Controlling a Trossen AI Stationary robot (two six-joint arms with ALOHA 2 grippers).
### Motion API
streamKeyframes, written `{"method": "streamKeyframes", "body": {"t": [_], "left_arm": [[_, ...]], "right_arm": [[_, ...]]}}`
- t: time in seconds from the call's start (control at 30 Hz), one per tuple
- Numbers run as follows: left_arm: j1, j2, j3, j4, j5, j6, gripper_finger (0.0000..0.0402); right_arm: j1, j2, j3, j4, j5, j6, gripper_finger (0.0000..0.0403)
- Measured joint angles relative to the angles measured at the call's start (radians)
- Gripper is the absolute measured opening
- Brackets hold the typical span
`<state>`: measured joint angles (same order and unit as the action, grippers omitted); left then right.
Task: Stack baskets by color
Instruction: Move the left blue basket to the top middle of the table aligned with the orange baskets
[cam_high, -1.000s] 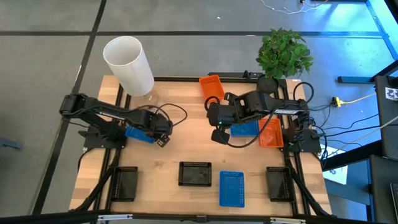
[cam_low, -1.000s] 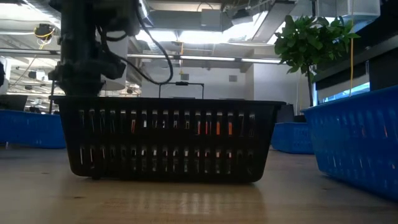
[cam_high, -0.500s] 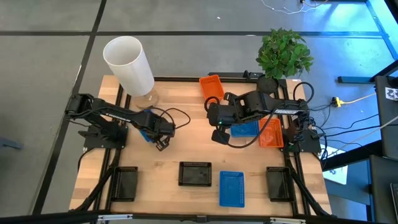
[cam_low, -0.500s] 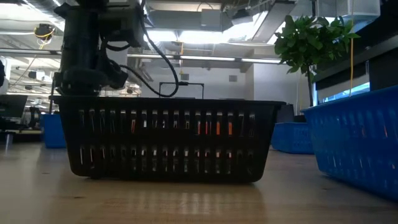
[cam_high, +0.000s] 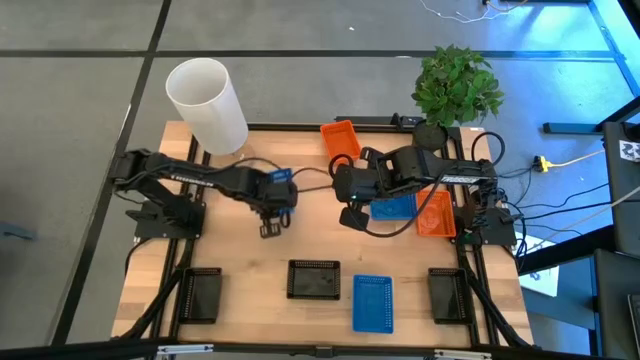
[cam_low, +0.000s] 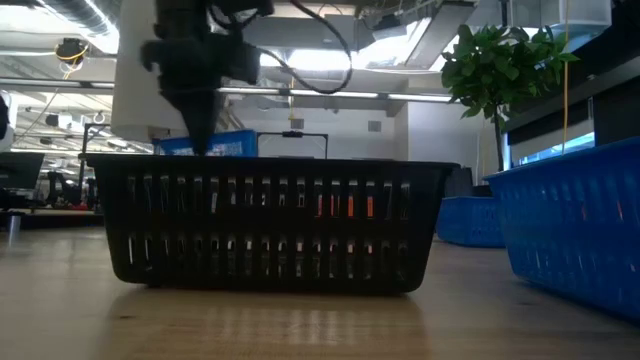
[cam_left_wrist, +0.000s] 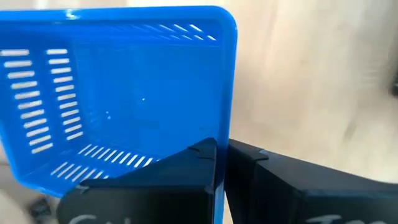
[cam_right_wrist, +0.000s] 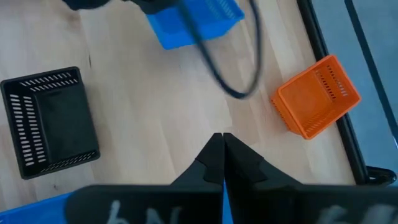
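Blue mesh basket (cam_left_wrist: 118, 93) with white-lit slots, clamped between the dark left gripper (cam_left_wrist: 221, 155) fingers above pale wood-grain table (cam_high: 300, 240). Beyond the shut dark right gripper (cam_right_wrist: 222, 146) lie a black slotted basket (cam_right_wrist: 50, 121) to one side and an orange slotted basket (cam_right_wrist: 317, 96) to the other. Also shown: white cylinder (cam_high: 207, 106) and green-leaved plant (cam_high: 457, 85) behind the grippers.

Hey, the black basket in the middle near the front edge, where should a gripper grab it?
Black basket: pinch one long rim wall from straight above. It sits upright with its mouth open, one finger can drop inside, and bare table surrounds it.
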<state>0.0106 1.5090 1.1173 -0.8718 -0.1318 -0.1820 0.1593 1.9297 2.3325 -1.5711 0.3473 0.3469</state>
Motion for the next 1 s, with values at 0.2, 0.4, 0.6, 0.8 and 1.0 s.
{"method": "streamKeyframes", "body": {"t": [0.2, 0.4, 0.6, 0.8, 1.0], "left_arm": [[0.118, 0.075, 0.037, 0.035, -0.049, 0.218, 0.0], [0.232, 0.154, 0.048, 0.093, -0.05, 0.361, 0.0], [0.328, 0.214, 0.048, 0.152, -0.044, 0.436, 0.0], [0.394, 0.237, 0.048, 0.178, -0.03, 0.478, 0.0], [0.417, 0.237, 0.048, 0.207, -0.069, 0.475, 0.0009]], "right_arm": [[0.0, 0.0, 0.0, 0.002, 0.001, 0.017, 0.0], [0.0, 0.0, 0.0, 0.005, 0.003, 0.018, 0.0], [0.0, 0.0, 0.0, 0.01, 0.005, 0.018, 0.0], [0.0, 0.0, 0.0, 0.012, 0.026, 0.019, 0.0], [0.0, 0.0, 0.0, 0.015, 0.026, 0.017, 0.0]]}}
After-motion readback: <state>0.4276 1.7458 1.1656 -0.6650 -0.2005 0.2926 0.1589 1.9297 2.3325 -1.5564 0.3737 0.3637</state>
